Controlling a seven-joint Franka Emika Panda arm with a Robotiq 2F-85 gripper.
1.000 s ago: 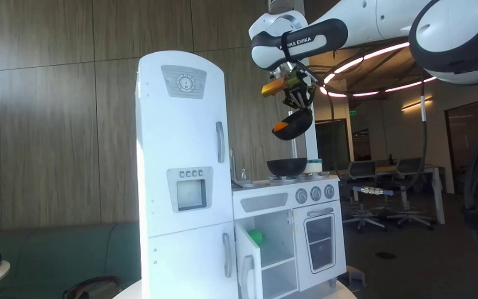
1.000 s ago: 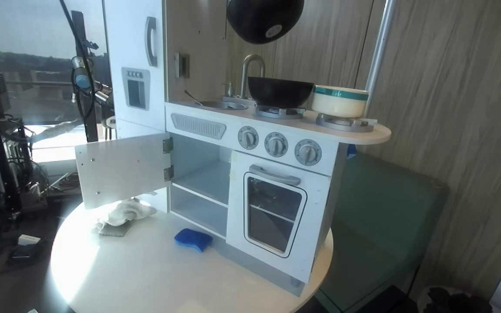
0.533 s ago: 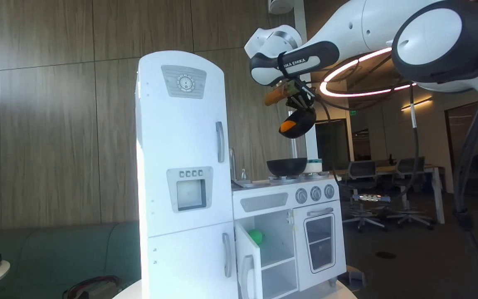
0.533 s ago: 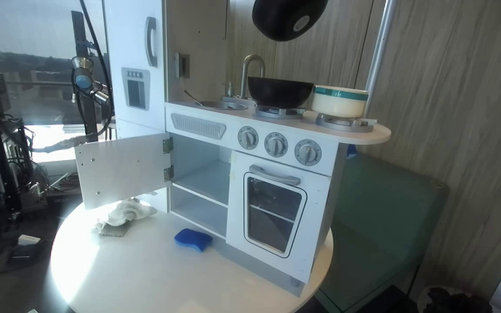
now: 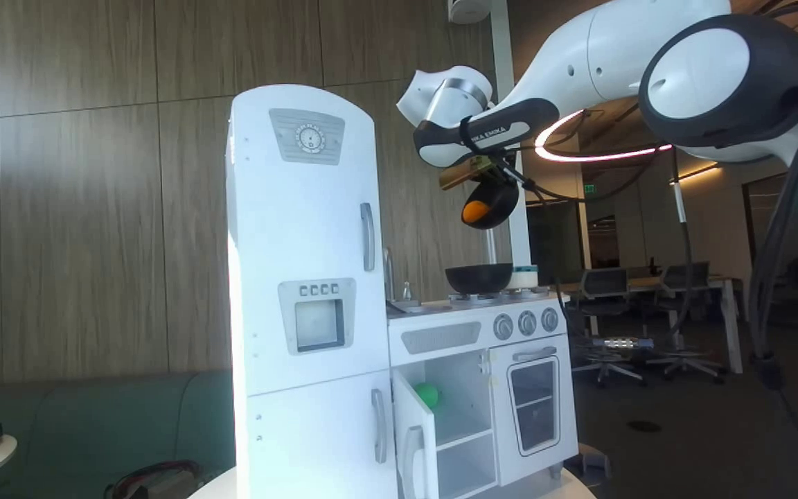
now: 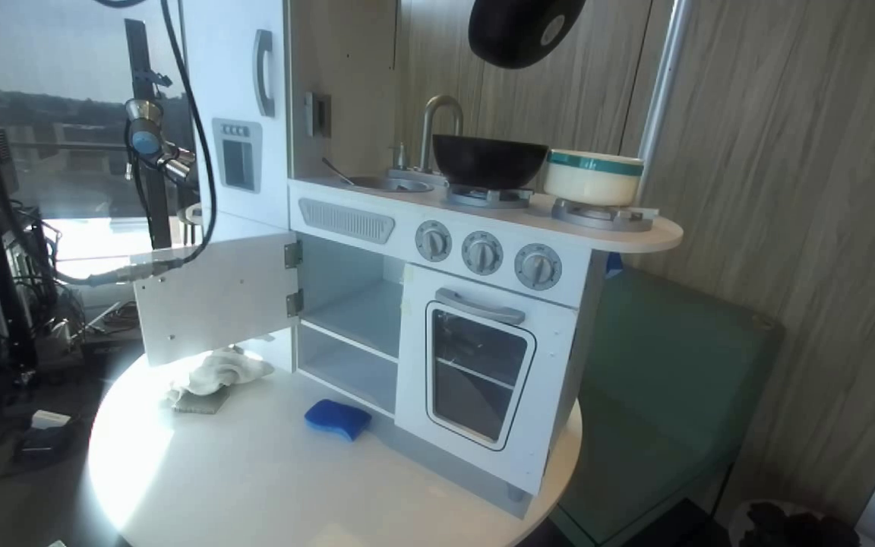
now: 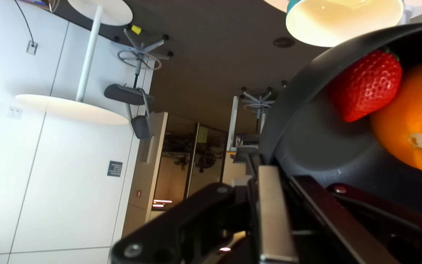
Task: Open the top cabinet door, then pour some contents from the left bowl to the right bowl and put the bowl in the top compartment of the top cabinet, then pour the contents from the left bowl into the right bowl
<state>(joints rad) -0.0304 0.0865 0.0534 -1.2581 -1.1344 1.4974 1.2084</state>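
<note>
In an exterior view the fridge [image 5: 302, 239] stands centre-left, the stove [image 5: 500, 409] to its right. A strawberry [image 7: 370, 86] and orange [image 7: 416, 121] are in the upper bowl [image 5: 503, 197], above the lower bowl [image 6: 491, 161], itself on a burner [image 6: 487, 199] left of the pot [image 6: 593, 182]. On the tabletop [image 6: 270, 471], a sponge [image 6: 337, 418] lies right of a cloth [image 6: 225, 371].

The top cabinet door [image 5: 305, 239] is white, the fruit bowl [image 7: 311, 146] black, strawberry [image 7: 370, 86] speckled red, pot [image 6: 593, 184] cream banded teal.
</note>
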